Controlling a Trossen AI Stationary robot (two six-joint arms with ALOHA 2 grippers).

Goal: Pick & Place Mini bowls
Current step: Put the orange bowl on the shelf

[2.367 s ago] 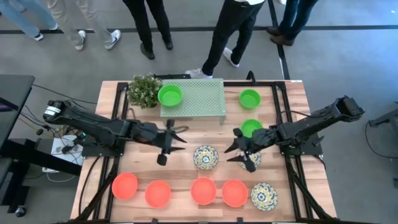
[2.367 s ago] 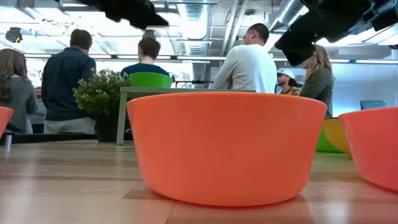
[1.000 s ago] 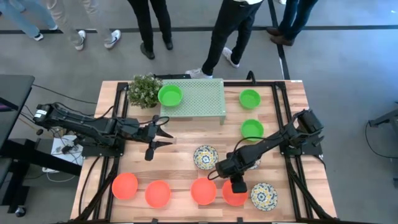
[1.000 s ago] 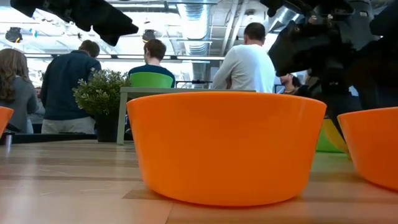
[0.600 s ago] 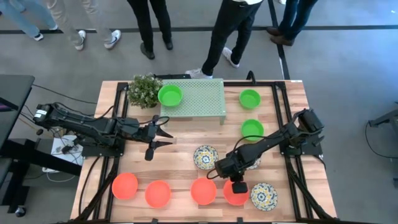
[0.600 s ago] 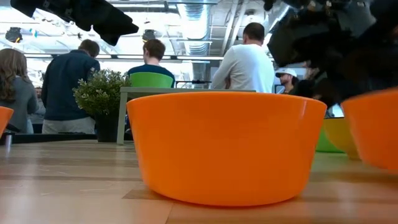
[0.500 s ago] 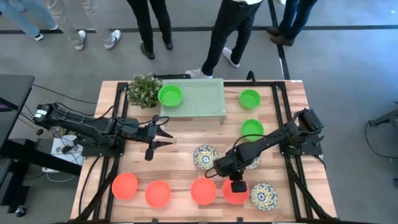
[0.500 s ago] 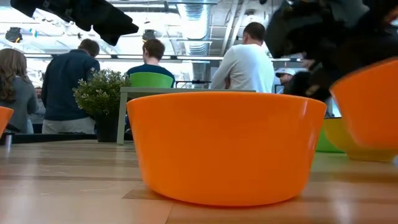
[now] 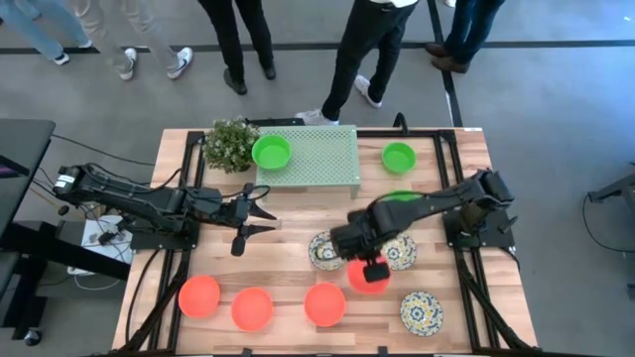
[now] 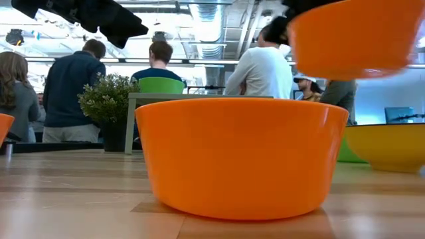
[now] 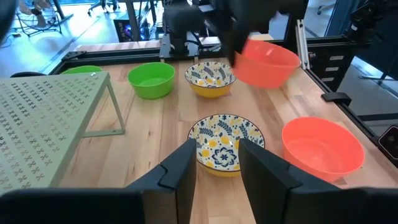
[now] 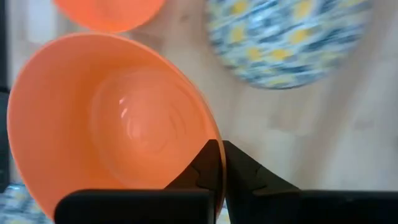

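Note:
My right gripper (image 9: 363,260) is over the middle of the table, shut on an orange-red mini bowl (image 9: 368,278) that it holds in the air; the low view shows this bowl (image 10: 352,36) high up. My left gripper (image 9: 260,210) hovers open over the left half of the table, touching nothing. Three more orange-red bowls (image 9: 252,308) sit in a row near the front edge. Three floral bowls (image 9: 325,250) rest on the wood. One green bowl (image 9: 271,152) stands on the pale green stand (image 9: 317,159); two more green bowls (image 9: 398,157) sit at the right. My right gripper pinches the orange-red bowl's rim (image 12: 210,138), one finger inside the bowl and one outside its wall. The fingers (image 12: 242,171) come at it from above, pointing down. The bowl is lifted clear of the table, open side up and slightly tilted (image 11: 267,62).
A small bushy plant (image 9: 230,144) stands at the far left beside the stand. A floral bowl (image 11: 222,143) lies straight ahead of my left gripper. People stand beyond the table's far edge. Bare wood shows left of centre (image 9: 288,263).
My right gripper has lifted the orange-red bowl off the front row, where it rested a second ago, and carried it up and toward the far edge. The bowl now hangs clear of the table. My left arm has drawn back a little.

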